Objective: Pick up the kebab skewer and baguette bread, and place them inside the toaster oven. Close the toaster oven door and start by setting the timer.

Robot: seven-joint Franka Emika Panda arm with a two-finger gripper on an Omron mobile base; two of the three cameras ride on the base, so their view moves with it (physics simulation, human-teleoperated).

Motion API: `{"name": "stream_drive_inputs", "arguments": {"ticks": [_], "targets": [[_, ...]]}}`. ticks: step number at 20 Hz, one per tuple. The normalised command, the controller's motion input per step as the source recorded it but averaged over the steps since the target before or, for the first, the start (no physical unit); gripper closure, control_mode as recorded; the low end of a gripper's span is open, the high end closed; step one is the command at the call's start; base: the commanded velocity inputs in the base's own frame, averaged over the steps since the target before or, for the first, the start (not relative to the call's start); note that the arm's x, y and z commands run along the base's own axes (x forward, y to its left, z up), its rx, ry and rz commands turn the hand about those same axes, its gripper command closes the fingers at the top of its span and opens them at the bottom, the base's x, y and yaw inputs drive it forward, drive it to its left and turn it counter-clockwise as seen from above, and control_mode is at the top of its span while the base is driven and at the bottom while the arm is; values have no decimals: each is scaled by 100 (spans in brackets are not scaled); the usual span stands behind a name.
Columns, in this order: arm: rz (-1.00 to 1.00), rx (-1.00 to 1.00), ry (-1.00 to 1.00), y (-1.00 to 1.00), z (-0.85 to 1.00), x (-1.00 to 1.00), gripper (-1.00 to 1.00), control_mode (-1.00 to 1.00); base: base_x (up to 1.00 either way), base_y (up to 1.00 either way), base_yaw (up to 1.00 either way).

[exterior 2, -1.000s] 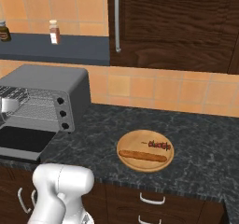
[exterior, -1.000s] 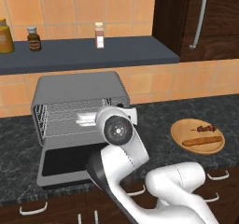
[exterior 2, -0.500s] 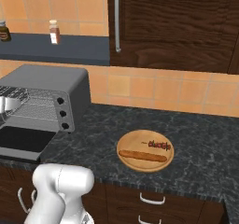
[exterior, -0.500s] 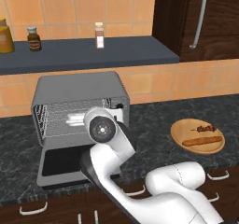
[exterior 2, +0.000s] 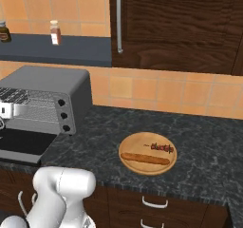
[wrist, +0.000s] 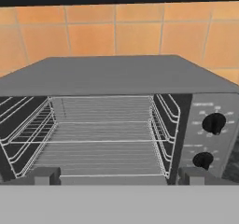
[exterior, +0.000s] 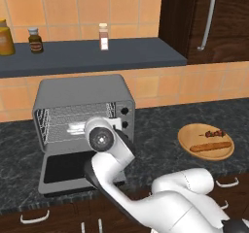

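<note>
The toaster oven, boxy grey metal with wire rack, faces the spread pincer.

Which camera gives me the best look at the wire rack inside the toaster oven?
The hand view: it looks straight into the open toaster oven, so the wire rack shows unblocked, with nothing on it. In the left base view the arm covers much of the rack. In the right base view the rack shows only at a slant near the frame's edge.
</note>
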Motion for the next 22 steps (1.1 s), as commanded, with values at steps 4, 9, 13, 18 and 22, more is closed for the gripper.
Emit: {"name": "stream_drive_inputs", "arguments": {"ticks": [4,9,13,18,22], "targets": [[1,0,0,0,-16,63,-100,-100,0,0,0],[0,1,0,19,-9,36,-100,-100,0,0,0],[0,3,0,17,-5,31,-100,-100,0,0,0],[0,0,0,1,-12,43,-100,-100,0,0,0],[0,0,11,0,-22,20,-100,-100,0,0,0]]}}
